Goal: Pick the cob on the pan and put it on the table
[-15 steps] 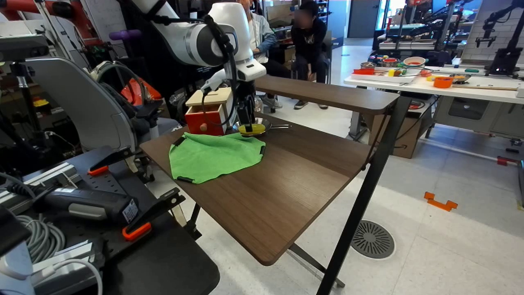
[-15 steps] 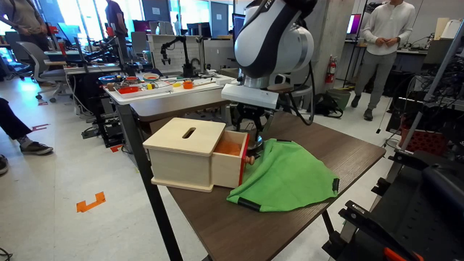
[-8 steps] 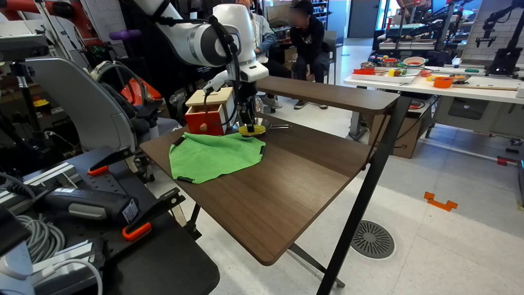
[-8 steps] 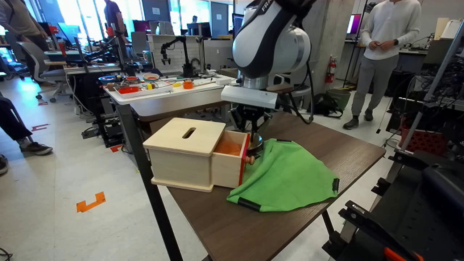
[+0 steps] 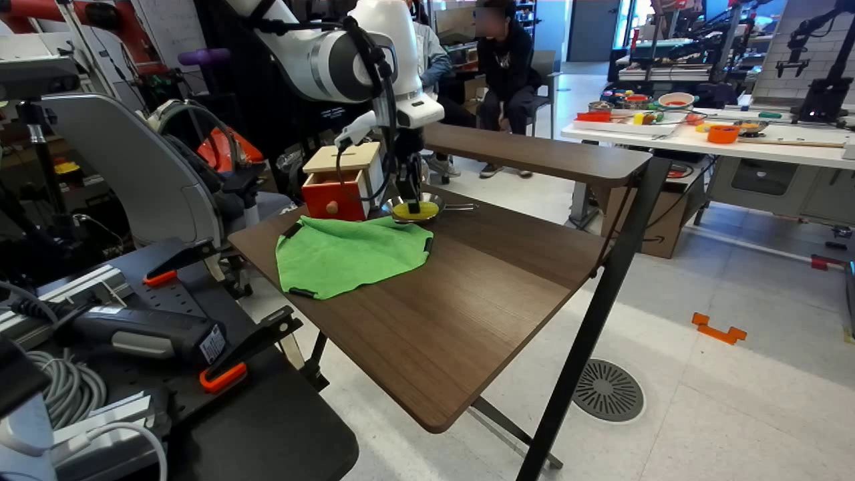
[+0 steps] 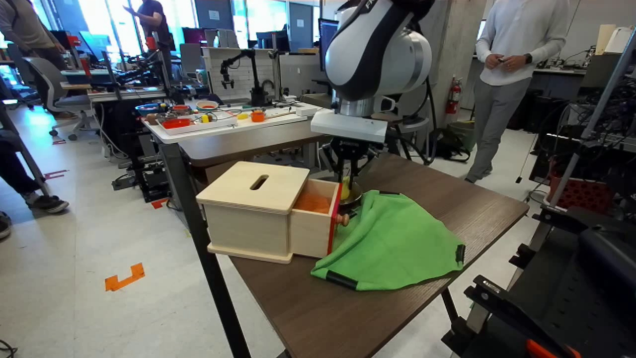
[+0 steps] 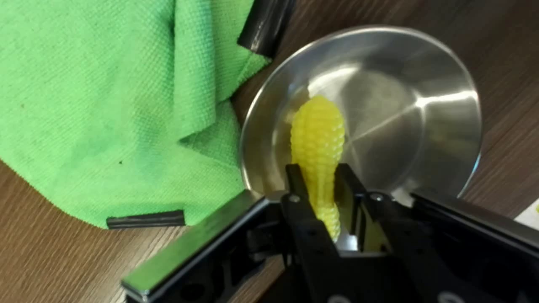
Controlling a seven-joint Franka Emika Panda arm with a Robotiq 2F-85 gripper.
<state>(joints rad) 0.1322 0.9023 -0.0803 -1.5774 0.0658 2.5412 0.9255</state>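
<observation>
The cob, yellow and knobbly, lies lengthwise between the fingers of my gripper in the wrist view. The jaws are shut on its narrower middle, with the rounded end sticking out ahead. Beneath it is the shiny metal pan; whether the cob still touches the pan I cannot tell. An exterior view shows the cob at the fingertips, over the pan. Part of the cob also shows between the fingers in an exterior view, partly behind the drawer. The brown table carries the pan.
A green cloth with black clips lies right beside the pan. Close by stands a wooden box with its red-fronted drawer pulled out. The raised shelf runs along the table's far side. The pan handle points away from the box.
The fingers have come together around the cob. In an exterior view, gripper, cob and pan have shifted slightly to the right. Cloth and box stay where they were.
</observation>
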